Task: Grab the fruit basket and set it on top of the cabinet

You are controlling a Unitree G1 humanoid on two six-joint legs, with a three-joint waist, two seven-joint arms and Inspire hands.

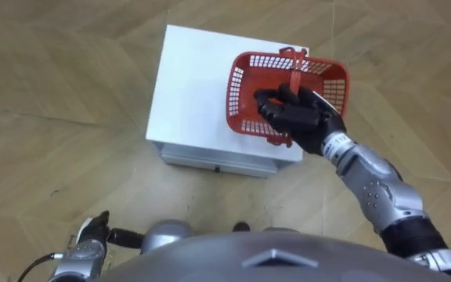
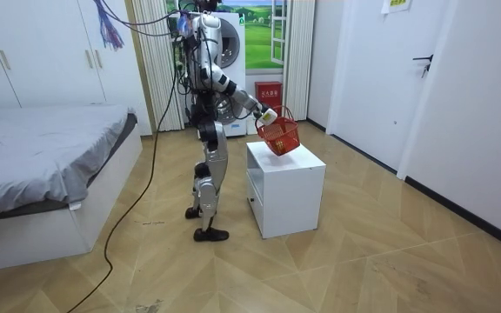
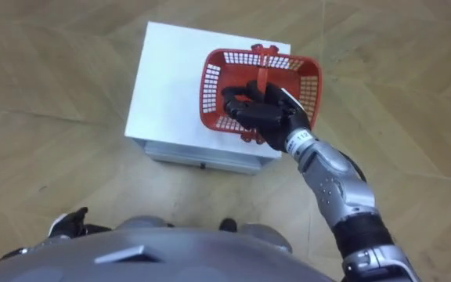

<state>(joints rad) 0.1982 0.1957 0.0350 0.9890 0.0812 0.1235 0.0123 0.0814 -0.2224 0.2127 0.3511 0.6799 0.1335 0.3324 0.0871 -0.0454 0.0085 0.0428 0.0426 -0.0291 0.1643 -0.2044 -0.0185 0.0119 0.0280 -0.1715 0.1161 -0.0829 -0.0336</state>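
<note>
A red plastic mesh fruit basket [image 1: 245, 90] hangs tilted just above the top of a white cabinet [image 1: 190, 86]. My right hand [image 1: 296, 117] reaches over the basket's near side, and its dark fingers are curled round the red handle [image 1: 296, 74]. In the room view the basket [image 2: 278, 135] is lifted clear of the cabinet top [image 2: 298, 161], with my right hand [image 2: 268, 116] at its upper edge. My left hand [image 1: 96, 233] hangs low at the lower left, away from the basket. I stand close to the cabinet's front.
The white cabinet has a drawer front [image 1: 218, 163] facing me and stands on a wooden floor [image 1: 53, 117]. A bed [image 2: 42, 156] is at the room view's left. A washing machine [image 2: 233, 43] and a small red box [image 2: 268, 91] stand behind me.
</note>
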